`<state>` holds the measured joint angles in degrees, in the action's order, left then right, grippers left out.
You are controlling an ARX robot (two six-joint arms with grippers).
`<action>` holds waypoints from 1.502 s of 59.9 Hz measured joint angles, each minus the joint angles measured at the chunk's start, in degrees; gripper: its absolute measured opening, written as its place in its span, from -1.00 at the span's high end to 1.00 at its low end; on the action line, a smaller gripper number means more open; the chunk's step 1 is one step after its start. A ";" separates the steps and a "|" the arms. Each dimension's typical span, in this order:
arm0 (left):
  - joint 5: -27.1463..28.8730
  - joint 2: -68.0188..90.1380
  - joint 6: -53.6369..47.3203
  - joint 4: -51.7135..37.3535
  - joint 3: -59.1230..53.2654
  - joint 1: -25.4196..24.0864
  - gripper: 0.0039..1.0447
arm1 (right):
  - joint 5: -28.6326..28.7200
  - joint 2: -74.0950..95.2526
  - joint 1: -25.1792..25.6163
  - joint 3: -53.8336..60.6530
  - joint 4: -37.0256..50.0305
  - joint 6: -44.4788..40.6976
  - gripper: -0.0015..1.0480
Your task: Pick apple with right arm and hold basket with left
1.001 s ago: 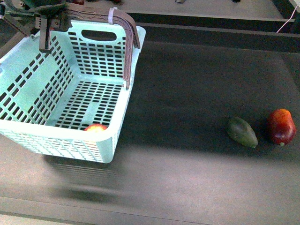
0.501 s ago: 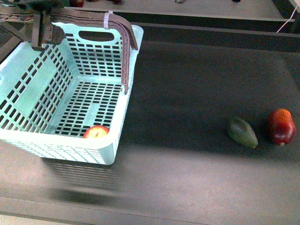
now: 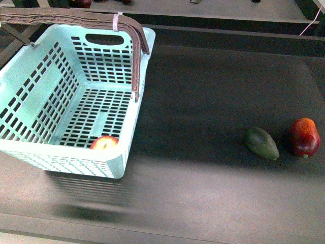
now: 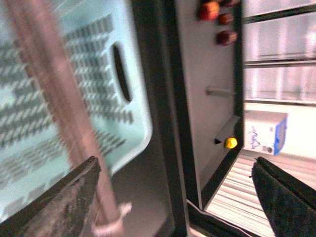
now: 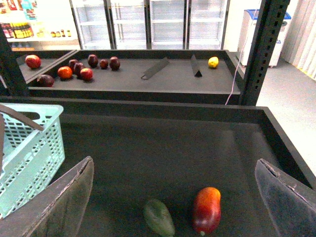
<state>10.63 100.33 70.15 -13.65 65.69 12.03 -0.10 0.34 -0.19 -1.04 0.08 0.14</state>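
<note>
The turquoise basket [image 3: 30,96] stands at the left of the dark table, its brown handle [image 3: 76,18] raised over the far rim. The apple [image 3: 104,143] lies inside it against the near wall. Neither gripper shows in the front view. In the blurred left wrist view my left gripper [image 4: 175,165] is open and empty, with one finger [image 4: 74,192] right beside the handle [image 4: 59,113], above the basket [image 4: 98,74]. My right gripper [image 5: 174,165] is open and empty, high above the table. The basket's corner [image 5: 34,143] shows in the right wrist view; the apple is hidden there.
A green oval fruit [image 3: 262,143] and a taller dark red fruit [image 3: 304,136] lie at the right of the table, below my right gripper. A back shelf [image 5: 163,79] holds several dark red fruits [image 5: 74,69] and a yellow one [image 5: 213,61]. A raised black rim [image 3: 228,33] borders the table.
My left gripper, at the basket's far left rim by the handle a second ago, has risen out of the front view. The basket shifted slightly left and the apple shows more fully.
</note>
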 joint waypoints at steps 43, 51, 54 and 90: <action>-8.22 -32.98 -69.22 -40.63 -52.98 -9.03 0.94 | -0.02 -0.02 0.00 0.00 0.00 0.02 -0.83; -10.27 -38.34 -69.33 -38.60 -56.39 -11.76 0.94 | -0.02 -0.02 0.00 0.00 0.00 0.02 -0.83; -10.49 -40.70 -69.35 -37.53 -57.55 -11.80 0.94 | 0.00 -0.02 0.00 0.00 0.00 0.00 -0.83; -10.62 -65.48 -69.53 -20.37 -64.78 -11.85 0.94 | -0.02 -0.02 0.00 0.00 0.00 0.00 -0.83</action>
<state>0.01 34.85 0.62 -34.02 0.91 0.19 -0.12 0.32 -0.19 -1.04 0.08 0.14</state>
